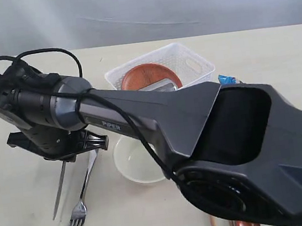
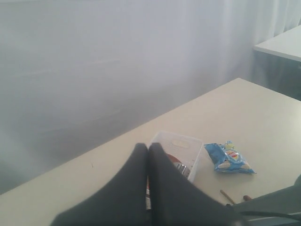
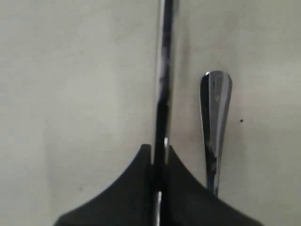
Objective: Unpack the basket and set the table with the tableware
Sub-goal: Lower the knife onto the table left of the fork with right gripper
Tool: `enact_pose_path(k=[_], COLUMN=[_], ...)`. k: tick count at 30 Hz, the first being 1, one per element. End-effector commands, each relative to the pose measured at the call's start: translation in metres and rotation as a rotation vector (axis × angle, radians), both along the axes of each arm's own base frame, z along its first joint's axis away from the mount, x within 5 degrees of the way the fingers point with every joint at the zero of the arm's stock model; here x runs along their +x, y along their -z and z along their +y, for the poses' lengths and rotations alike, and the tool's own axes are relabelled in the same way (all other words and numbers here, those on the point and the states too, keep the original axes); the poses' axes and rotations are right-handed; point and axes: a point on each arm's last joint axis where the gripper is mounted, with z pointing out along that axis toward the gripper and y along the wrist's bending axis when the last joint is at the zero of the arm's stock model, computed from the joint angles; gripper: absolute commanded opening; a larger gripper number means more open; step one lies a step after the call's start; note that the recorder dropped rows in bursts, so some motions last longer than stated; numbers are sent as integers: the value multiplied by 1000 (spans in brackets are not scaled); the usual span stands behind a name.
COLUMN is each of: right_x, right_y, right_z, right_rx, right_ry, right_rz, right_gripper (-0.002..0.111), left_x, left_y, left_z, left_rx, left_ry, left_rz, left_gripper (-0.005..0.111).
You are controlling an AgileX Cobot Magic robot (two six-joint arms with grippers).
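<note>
Exterior view: the right arm lies across the table [image 1: 276, 46], hiding part of the white basket [image 1: 195, 65], its reddish-brown plate [image 1: 146, 75] and the cream bowl [image 1: 133, 165]. The right gripper [image 1: 69, 146] sits at left above the knife [image 1: 59, 189] and fork [image 1: 80, 203].

Left wrist view: the left gripper [image 2: 148, 147] is pressed closed, with the basket and a blue chips bag [image 2: 229, 159] beyond.

Right wrist view: the jaws clamp the knife, the fork handle just beside.
</note>
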Motion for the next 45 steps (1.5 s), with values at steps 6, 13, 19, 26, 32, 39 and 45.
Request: enact_pose_path(k=[6, 13, 19, 26, 32, 39, 45], right_x=[2, 2, 3, 3, 3, 3, 3], right_y=[5, 5, 16, 21, 21, 21, 21], right_z=[0, 0, 1, 1, 1, 1, 0], right_rx=[17, 17, 1, -9, -8, -8, -19], right_ry=[23, 23, 33, 32, 29, 29, 13], right_rz=[23, 23, 33, 36, 35, 35, 35], right_gripper=[0, 0, 0, 0, 14, 46, 45], left_x=[0, 0, 0, 0, 0, 0, 0], left_y=[2, 2, 2, 2, 2, 2, 2], left_z=[-1, -1, -1, -1, -1, -1, -1], left_rx=[-5, -5, -9, -9, -9, -9, -9], left_ry=[9, 9, 12, 12, 12, 12, 12], left_rz=[18, 18, 19, 19, 19, 19, 19], left_gripper=[0, 0, 0, 0, 0, 0, 0])
